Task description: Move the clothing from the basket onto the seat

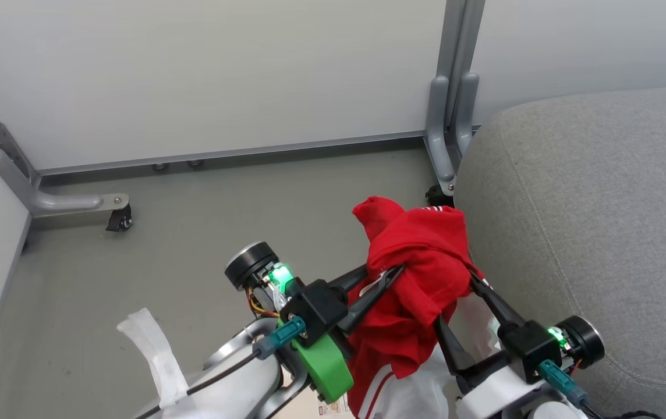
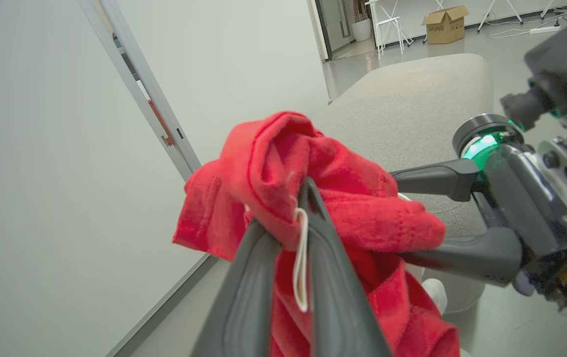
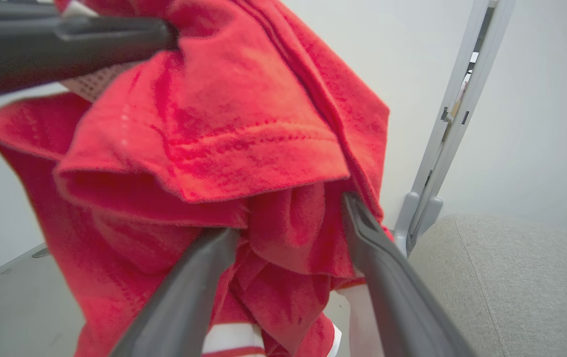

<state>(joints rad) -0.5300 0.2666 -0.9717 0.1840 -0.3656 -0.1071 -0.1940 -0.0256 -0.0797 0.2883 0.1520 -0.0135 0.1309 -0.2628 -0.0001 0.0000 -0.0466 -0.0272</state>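
Note:
The red clothing (image 1: 420,250) hangs bunched in the air just left of the grey seat (image 1: 589,203), with white stripes showing at its lower end. My left gripper (image 1: 385,270) is shut on a fold of it; in the left wrist view the fingers (image 2: 286,206) pinch red fabric (image 2: 273,148) and a white cord. My right gripper (image 1: 455,299) stands open, its spread fingers pushed into the bundle from the seat side. In the right wrist view the clothing (image 3: 214,124) drapes over and between those fingers (image 3: 288,228), beside the seat (image 3: 511,277). The basket is hidden below my arms.
White partition panels on grey posts with castor feet (image 1: 119,220) stand behind and to the left, one post (image 1: 446,145) right at the seat's corner. Grey floor (image 1: 222,203) spreads in front. A cardboard box (image 2: 444,22) sits far off across the room.

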